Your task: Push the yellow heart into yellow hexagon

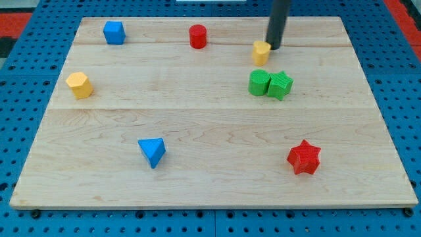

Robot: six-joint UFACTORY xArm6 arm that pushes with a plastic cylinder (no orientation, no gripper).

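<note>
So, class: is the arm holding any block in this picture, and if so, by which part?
Nothing is held: the arm has no pincer. My tip only stands against the yellow heart on its right side, as if to push it.

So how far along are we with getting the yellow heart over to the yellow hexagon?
Done: my tip sits against the yellow heart's right side, near the view's top. In hand: the push leftward. Left: nearly everything, since the yellow hexagon lies far across the board at the view's left, with the red cylinder near the path.
</note>
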